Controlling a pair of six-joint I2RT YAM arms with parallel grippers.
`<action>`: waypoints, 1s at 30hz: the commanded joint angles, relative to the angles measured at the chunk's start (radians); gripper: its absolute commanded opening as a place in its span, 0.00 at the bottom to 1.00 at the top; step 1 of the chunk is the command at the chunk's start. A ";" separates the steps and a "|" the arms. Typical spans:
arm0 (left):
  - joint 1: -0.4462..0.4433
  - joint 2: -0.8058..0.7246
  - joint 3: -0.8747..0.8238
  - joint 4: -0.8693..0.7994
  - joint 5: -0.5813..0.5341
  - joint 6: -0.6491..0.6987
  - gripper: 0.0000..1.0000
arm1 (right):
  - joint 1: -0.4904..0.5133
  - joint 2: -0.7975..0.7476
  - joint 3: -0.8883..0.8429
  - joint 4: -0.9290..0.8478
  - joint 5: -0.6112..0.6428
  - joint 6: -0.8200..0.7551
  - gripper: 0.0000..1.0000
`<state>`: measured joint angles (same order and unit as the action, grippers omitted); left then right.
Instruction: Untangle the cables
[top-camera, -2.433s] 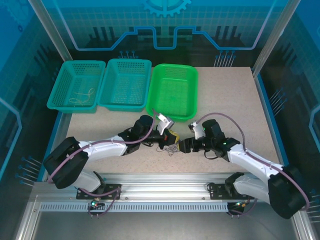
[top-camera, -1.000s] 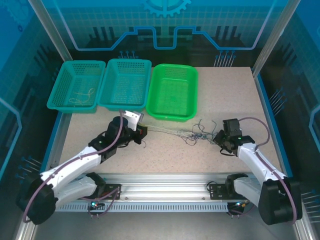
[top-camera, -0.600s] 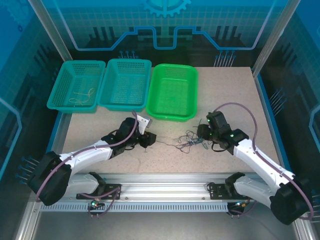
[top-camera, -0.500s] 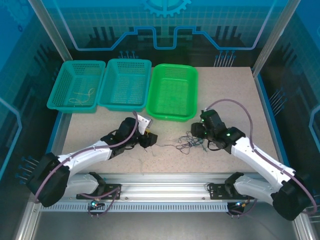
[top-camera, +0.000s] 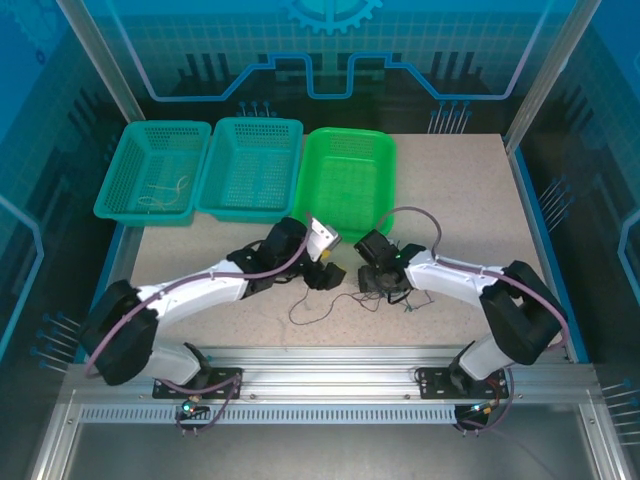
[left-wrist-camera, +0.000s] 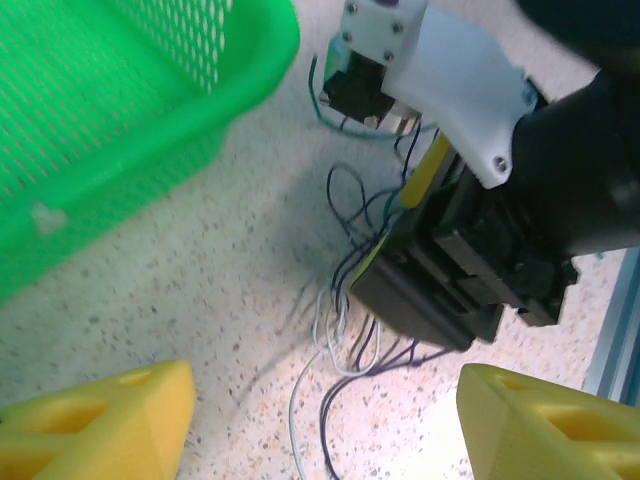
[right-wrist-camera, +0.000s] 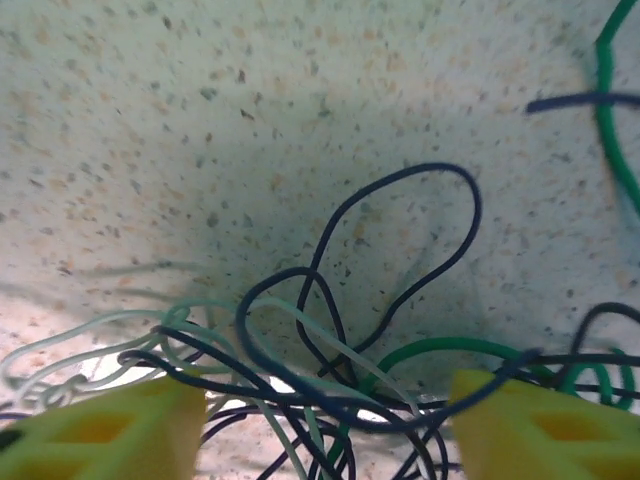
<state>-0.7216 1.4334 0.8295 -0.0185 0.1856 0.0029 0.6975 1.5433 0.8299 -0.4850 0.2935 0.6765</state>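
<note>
No word, number or brand name could be read in any view. The nearest thing to a sign was a pale gear emblem (top-camera: 332, 10) printed at the top of the blue back panel (top-camera: 200, 40). Light circuit-style lines (top-camera: 330, 95) ran beneath it, and it carried no lettering.

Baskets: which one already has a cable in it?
The leftmost teal basket: a pale cable lies on its floor. The middle teal basket and the green basket hold none.
</note>
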 joint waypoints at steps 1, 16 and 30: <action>-0.002 0.083 0.060 -0.123 0.048 -0.007 0.71 | -0.013 0.030 0.003 0.004 -0.019 -0.004 0.50; -0.005 0.363 0.211 -0.240 0.046 -0.047 0.26 | -0.035 0.004 -0.017 0.025 -0.048 -0.039 0.27; 0.151 -0.052 -0.032 -0.032 -0.049 -0.241 0.00 | -0.312 -0.150 -0.169 -0.059 0.042 0.200 0.00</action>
<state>-0.6502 1.4937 0.8440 -0.0921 0.1890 -0.1478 0.5087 1.4406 0.7383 -0.4450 0.2737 0.7753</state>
